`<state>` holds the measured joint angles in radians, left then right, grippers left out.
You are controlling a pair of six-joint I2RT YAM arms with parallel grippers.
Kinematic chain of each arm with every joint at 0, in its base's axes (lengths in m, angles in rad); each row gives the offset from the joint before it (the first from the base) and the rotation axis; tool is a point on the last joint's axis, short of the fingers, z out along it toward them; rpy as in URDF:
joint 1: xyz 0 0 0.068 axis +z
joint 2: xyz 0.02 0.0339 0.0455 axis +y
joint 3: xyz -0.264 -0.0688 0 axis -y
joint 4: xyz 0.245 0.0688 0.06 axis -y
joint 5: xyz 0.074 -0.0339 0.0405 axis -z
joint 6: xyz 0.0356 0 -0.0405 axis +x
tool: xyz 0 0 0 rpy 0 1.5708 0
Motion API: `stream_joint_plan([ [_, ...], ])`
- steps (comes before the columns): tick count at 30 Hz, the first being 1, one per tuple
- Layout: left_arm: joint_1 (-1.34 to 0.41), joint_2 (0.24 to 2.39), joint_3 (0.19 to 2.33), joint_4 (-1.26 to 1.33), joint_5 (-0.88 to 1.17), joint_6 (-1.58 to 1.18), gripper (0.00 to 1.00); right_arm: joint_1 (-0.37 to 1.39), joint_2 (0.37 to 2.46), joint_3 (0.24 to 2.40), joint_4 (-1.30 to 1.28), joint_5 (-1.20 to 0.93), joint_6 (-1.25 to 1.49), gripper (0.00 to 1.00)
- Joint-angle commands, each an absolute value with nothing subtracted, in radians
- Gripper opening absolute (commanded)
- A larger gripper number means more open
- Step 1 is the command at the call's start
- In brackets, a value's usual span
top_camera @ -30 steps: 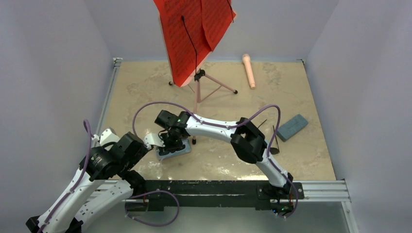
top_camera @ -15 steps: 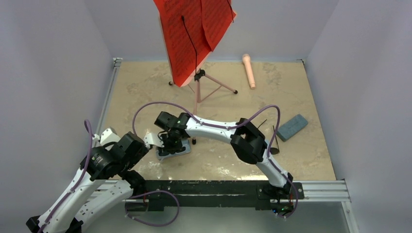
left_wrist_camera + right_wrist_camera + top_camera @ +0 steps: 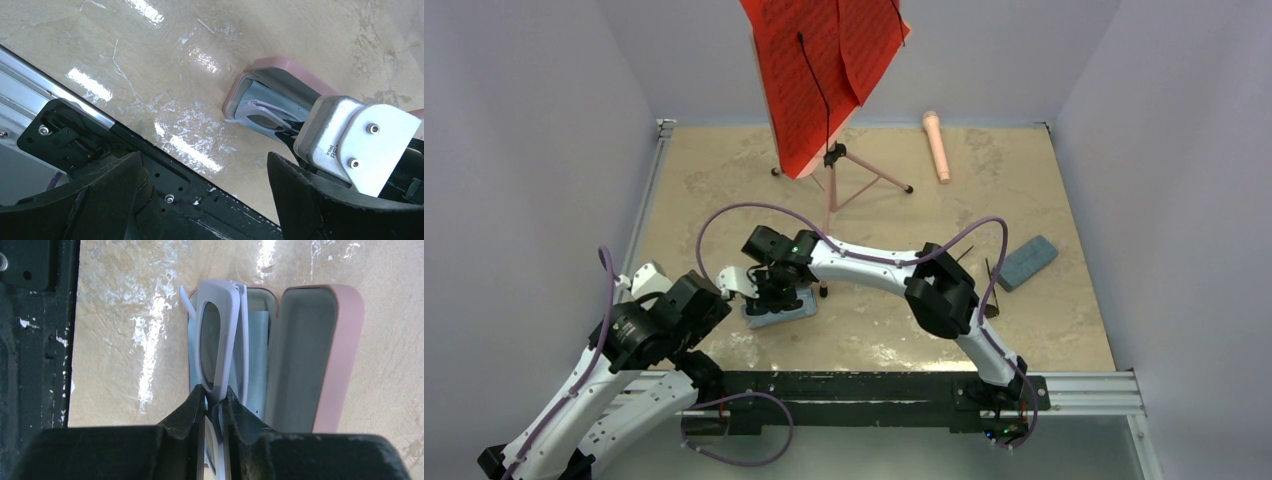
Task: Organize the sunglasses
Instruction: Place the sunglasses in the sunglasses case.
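My right gripper (image 3: pixel 216 395) is shut on the white-framed sunglasses (image 3: pixel 210 345). It holds them folded and on edge over the tray of the open pink case (image 3: pixel 340 355), along the tray's outer rim. In the top view this gripper (image 3: pixel 774 295) is over the case (image 3: pixel 782 310) at the front left. My left gripper (image 3: pixel 205 200) is open and empty, just left of the case (image 3: pixel 290 67) and sunglasses (image 3: pixel 260 111). The black sunglasses (image 3: pixel 987 290) lie at the right, partly hidden by my right arm.
A grey-blue flat case (image 3: pixel 1025 262) lies at the right. A pink microphone lies at the back. A red music stand (image 3: pixel 829 70) on a tripod stands at the back middle. The black base rail (image 3: pixel 854 390) runs along the front edge.
My right gripper with the white sunglasses has hardly moved at the case. My left arm has hardly moved.
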<state>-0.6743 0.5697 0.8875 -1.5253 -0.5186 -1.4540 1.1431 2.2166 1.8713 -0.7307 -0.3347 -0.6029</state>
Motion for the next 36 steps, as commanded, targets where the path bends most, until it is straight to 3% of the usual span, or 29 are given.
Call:
stream_joint_plan([
  [1, -0.675, 0.566, 0.881, -1.498, -0.519, -1.433, 1.0, 1.138, 2.174, 1.882, -0.659, -0.299, -0.529, 0.04],
  [20, -0.674, 0.575, 0.881, -1.497, -0.524, -1.434, 1.0, 1.132, 2.193, 1.842, -0.714, -0.266, -0.555, 0.04],
  [36, -0.674, 0.586, 0.871, -1.472, -0.505, -1.424, 1.0, 1.132, 2.17, 1.816, -0.666, -0.271, -0.554, 0.26],
])
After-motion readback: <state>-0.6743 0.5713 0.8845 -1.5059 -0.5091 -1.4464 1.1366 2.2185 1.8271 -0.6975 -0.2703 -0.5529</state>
